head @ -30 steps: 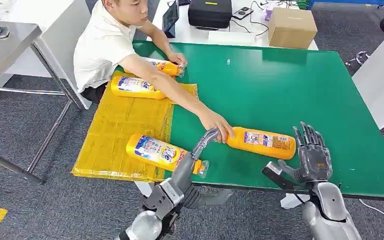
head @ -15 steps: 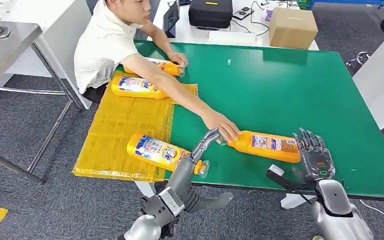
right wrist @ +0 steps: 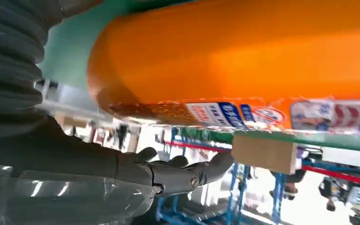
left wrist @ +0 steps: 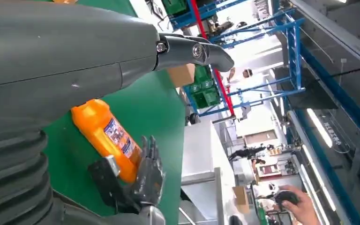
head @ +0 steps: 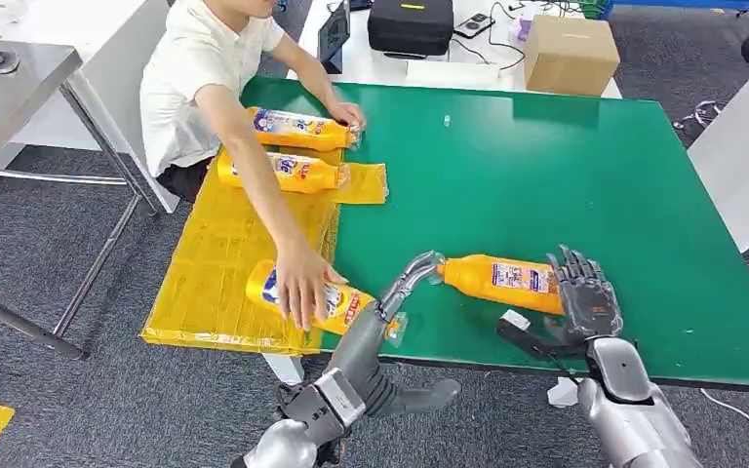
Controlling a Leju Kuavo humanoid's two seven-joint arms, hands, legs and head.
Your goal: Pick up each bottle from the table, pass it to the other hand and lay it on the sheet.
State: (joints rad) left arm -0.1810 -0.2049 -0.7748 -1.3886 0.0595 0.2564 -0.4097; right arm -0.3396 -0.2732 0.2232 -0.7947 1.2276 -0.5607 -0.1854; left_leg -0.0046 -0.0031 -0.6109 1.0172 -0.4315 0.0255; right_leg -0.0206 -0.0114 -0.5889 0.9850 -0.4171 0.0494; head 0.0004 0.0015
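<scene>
An orange bottle (head: 499, 279) (left wrist: 105, 133) (right wrist: 243, 56) lies on its side on the green table (head: 546, 166), cap pointing toward the yellow sheet (head: 224, 249). My right hand (head: 585, 298) (left wrist: 148, 172) (right wrist: 168, 171) is at the bottle's base with fingers spread, not closed around it. My left hand (head: 411, 278) (left wrist: 187, 47) reaches in with straight fingers whose tips are by the cap, holding nothing. A second bottle (head: 351, 307) lies at the sheet's near edge under a person's hand (head: 300, 285). Two more bottles (head: 297, 129) (head: 280, 171) lie at the sheet's far end.
The person sits at the table's far left corner, one arm stretched over the sheet. A cardboard box (head: 570, 54) and a black case (head: 410, 24) stand on the white table behind. A grey metal table (head: 10, 78) is at the left.
The person let go of the bottle on the table and put that hand on the bottle on the sheet. My right hand has moved down at the bottle's base.
</scene>
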